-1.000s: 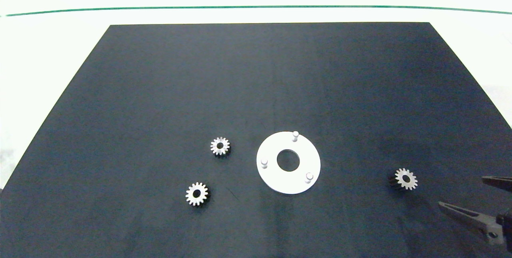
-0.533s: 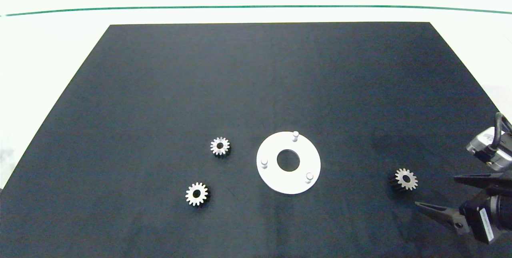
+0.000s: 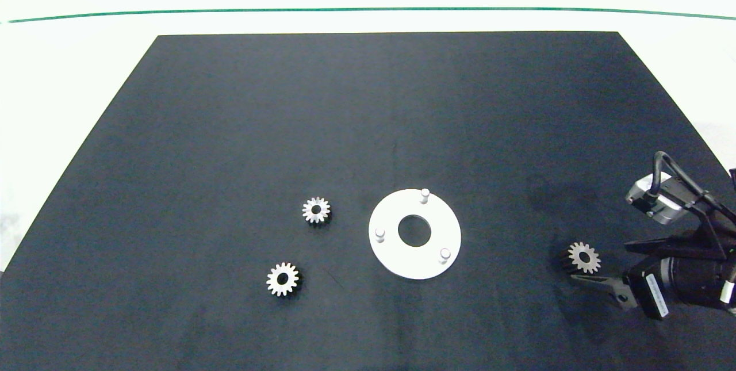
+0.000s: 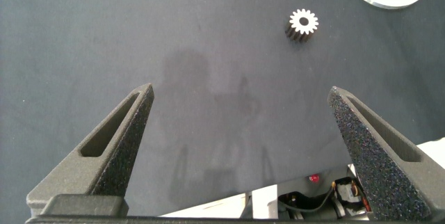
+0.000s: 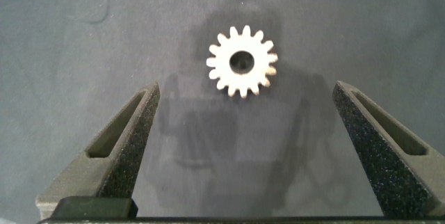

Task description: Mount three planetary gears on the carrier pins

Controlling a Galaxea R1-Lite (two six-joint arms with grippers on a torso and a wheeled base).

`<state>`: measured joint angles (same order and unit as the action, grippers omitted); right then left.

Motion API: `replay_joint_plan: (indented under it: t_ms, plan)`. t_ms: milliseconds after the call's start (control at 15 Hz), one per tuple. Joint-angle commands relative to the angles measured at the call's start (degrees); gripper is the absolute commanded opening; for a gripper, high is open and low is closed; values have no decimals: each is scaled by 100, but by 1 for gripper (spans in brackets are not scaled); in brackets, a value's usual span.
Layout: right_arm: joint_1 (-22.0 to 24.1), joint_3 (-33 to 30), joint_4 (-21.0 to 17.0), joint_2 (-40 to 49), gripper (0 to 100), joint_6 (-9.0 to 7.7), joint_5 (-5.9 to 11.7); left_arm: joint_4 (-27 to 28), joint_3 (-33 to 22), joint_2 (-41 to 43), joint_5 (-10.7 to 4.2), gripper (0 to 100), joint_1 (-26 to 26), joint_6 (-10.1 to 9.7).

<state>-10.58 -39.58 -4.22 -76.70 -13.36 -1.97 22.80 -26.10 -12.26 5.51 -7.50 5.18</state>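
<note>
Now that our right gripper [image 3: 609, 264] has slid inward from the mat's edge, its spread fingers [image 5: 128, 144] flank the right-hand gear [image 3: 584, 257], just ahead of the tips (untouched, flat on the black mat [image 3: 368, 129]). Two more gears [image 3: 316, 210] lie left of the white disc [image 3: 443, 227], whose pins [image 3: 425, 194] stand bare. Our left gripper [image 4: 243, 133] hovers open.
</note>
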Motion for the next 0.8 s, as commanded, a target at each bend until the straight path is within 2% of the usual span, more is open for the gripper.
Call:
replay_joint_plan:
  t_ms: [67,800]
  plan:
    - [-14,-14,53,-345,100,-9,-5,14,-9,22,3,100,3,0]
    - [-23,-85,202,-565,77,-26,4,14,-115,31,38,100,-15,0]
